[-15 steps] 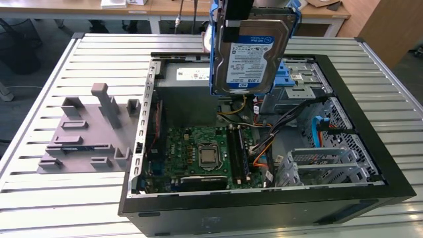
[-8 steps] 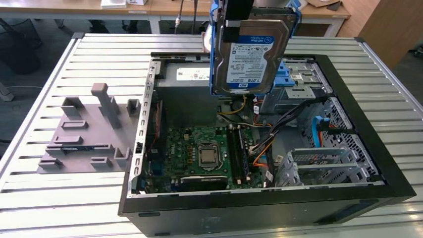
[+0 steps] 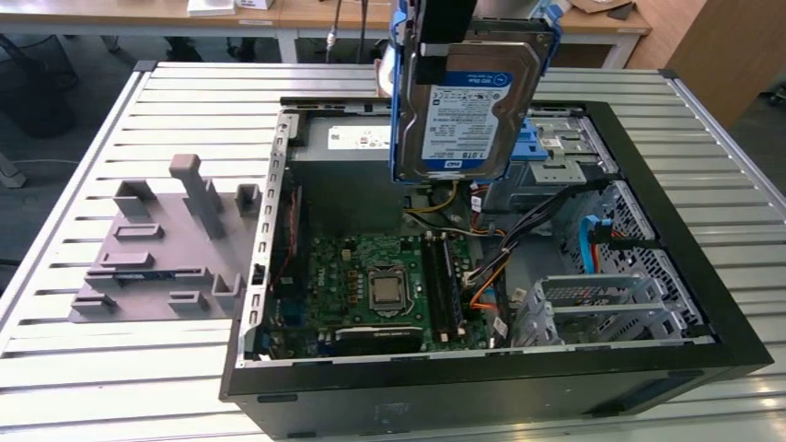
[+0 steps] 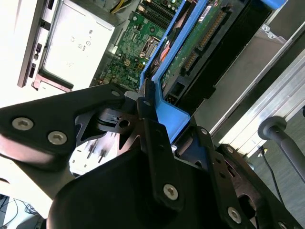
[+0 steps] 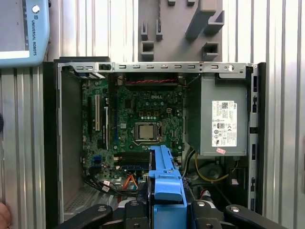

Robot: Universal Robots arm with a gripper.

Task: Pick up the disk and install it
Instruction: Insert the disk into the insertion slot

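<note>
Overhead, the disk (image 3: 473,106) hung on edge above the open computer case (image 3: 491,378), its blue-and-white label facing the exterior camera and its blue carrier frame running down both long sides. The gripper (image 4: 162,119) was clamped narrowly on that frame, its dark fingers (image 4: 145,107) pressed against the blue plastic in the second wrist view. In the exterior view the disk sat at twelve o'clock of the motherboard (image 3: 344,267), in front of the case's far wall and apart from the parts below it.

The case lay on its side on the slatted metal table (image 3: 123,368) with its side panel off. Inside it, the green motherboard filled the middle, with the square processor socket (image 3: 388,287) near its centre. The grey power supply (image 3: 344,184) with a white sticker stood at eleven o'clock of the board. A grey metal drive cage (image 3: 602,308) occupied the four o'clock corner, and a blue bracket (image 3: 540,147) lay at one o'clock, just beside the hanging disk. Orange and yellow cables (image 3: 485,276) ran between the board and the cage.

Outside the case, at its nine o'clock, a grey fixture (image 3: 166,249) with upright posts and slots rested on the table.
</note>
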